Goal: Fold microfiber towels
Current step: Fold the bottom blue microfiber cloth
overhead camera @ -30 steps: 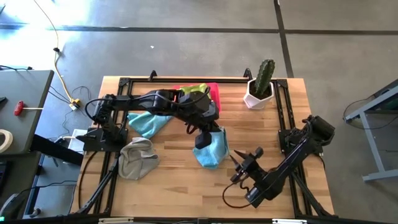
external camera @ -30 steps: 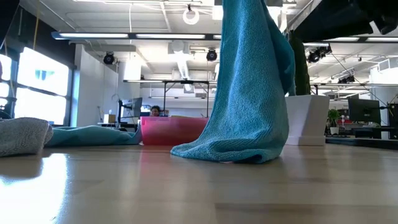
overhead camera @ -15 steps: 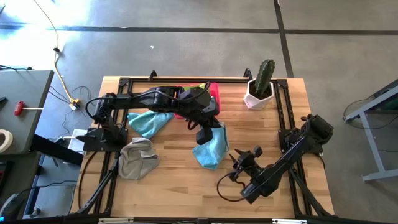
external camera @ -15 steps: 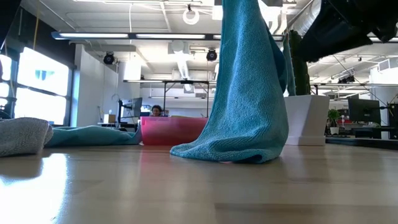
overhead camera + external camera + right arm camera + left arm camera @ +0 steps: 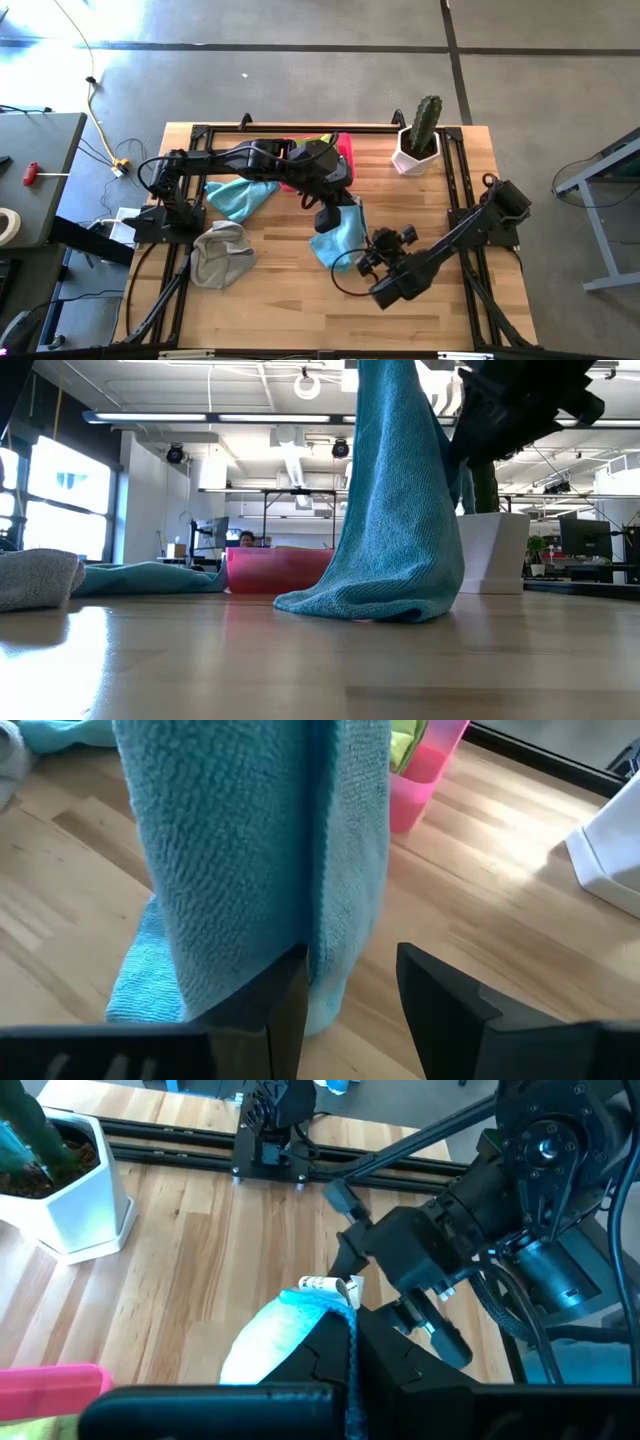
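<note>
Teal towel (image 5: 338, 238) hangs mid-table from my left tool (image 5: 326, 219), top edge pinched, lower end bunched on the wood. The tool is clamped tight on the cloth; in the left wrist view the white tag and a blue fold (image 5: 300, 1320) sit right at my fingers.

My right tool (image 5: 350, 990) is at the towel's right side, fingers parted w/ nothing between them. In the right wrist view the towel's hanging edge (image 5: 310, 850) drops just above that gap, one finger (image 5: 270, 1000) almost against the cloth, the other finger clear of it.

Step in hand, as I judge it: lift-and-spread, getting a second grip so the towel can be opened flat before folding. Folding itself not yet begun. Next move calls for easing the right tool fwd until one free edge or corner sits between the fingers, then closing on a single layer only; grabbing both layers would keep it bunched.

Other towels wait: second teal one (image 5: 240, 197) near the left arm's base, grey one (image 5: 220, 252) crumpled at the table's left front, a green-yellow one (image 5: 315, 146) in the pink tray (image 5: 344, 150) at the back. Potted cactus (image 5: 420, 135) stands back right, well apart from the work.
</note>
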{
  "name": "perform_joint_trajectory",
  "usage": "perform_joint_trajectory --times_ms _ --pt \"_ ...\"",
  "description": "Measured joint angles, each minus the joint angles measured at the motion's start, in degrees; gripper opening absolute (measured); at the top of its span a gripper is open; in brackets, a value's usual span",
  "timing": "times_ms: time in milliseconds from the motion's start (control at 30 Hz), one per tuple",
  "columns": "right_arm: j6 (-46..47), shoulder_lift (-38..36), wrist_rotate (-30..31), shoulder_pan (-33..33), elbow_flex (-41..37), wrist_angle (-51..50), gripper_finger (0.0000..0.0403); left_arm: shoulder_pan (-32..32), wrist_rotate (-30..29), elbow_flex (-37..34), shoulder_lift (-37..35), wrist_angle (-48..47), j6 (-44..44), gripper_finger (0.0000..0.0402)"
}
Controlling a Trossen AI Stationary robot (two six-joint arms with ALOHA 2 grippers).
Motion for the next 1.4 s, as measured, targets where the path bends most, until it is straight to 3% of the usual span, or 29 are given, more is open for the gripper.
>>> perform_joint_trajectory --times_ms 333,433,600,967,1400 --pt "-0.02 0.00 -0.67 -3.65 0.02 -1.99 0.0146 0.00 0.00 0.00 0.00 -2.10 0.56 0.0000" --pt "-0.46 0.00 -3.83 -4.58 0.02 -2.62 0.0136 0.04 0.02 0.00 0.00 -2.61 0.56 0.0000" --pt "-1.47 0.00 -3.68 -4.75 0.04 -3.42 0.0119 0.15 0.02 0.00 0.00 -2.58 1.00 0.0000" --pt "-2.46 0.00 -5.21 -5.61 3.66 -9.51 0.0171 0.28 0.02 0.00 0.00 -2.57 1.00 0.0000" --pt "-8.01 0.00 -7.07 -8.91 1.35 -7.54 0.0174 0.28 0.02 0.00 0.00 -2.71 0.96 0.0000"
